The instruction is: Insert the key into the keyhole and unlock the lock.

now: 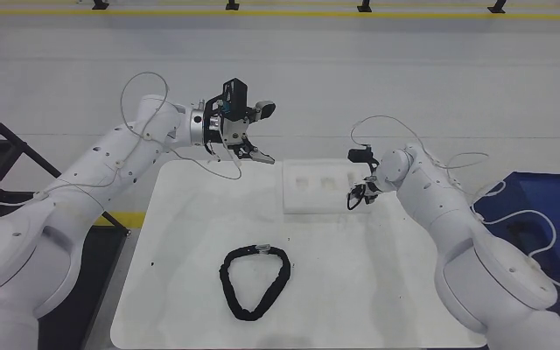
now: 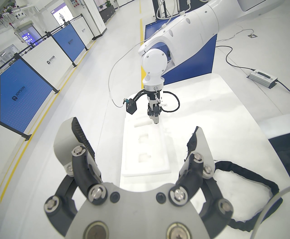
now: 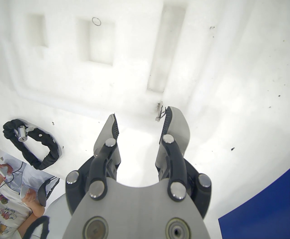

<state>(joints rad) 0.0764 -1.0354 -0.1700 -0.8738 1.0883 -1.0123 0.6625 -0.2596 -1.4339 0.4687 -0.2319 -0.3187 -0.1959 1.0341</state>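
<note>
A black sleeved chain lock [image 1: 254, 282] lies in a loop on the white table [image 1: 175, 262], its silver lock cylinder [image 1: 261, 250] on the far side of the loop. The chain [image 3: 34, 147] and cylinder [image 3: 22, 134] also show in the right wrist view. A small metal key [image 3: 159, 112] rests on the edge of the white foam tray [image 3: 126, 68], right beside one fingertip [image 3: 168, 113] of my right gripper [image 3: 140, 117], which is open and not clamped on it. My left gripper [image 2: 136, 129] hangs open and empty over the table's far left part [image 1: 254, 156].
The foam tray [image 1: 315, 188] has two square recesses and a long slot; a thin wire ring [image 3: 96, 21] lies in one recess. A blue panel [image 1: 534, 201] stands off the table's right side. Bare tabletop surrounds the chain.
</note>
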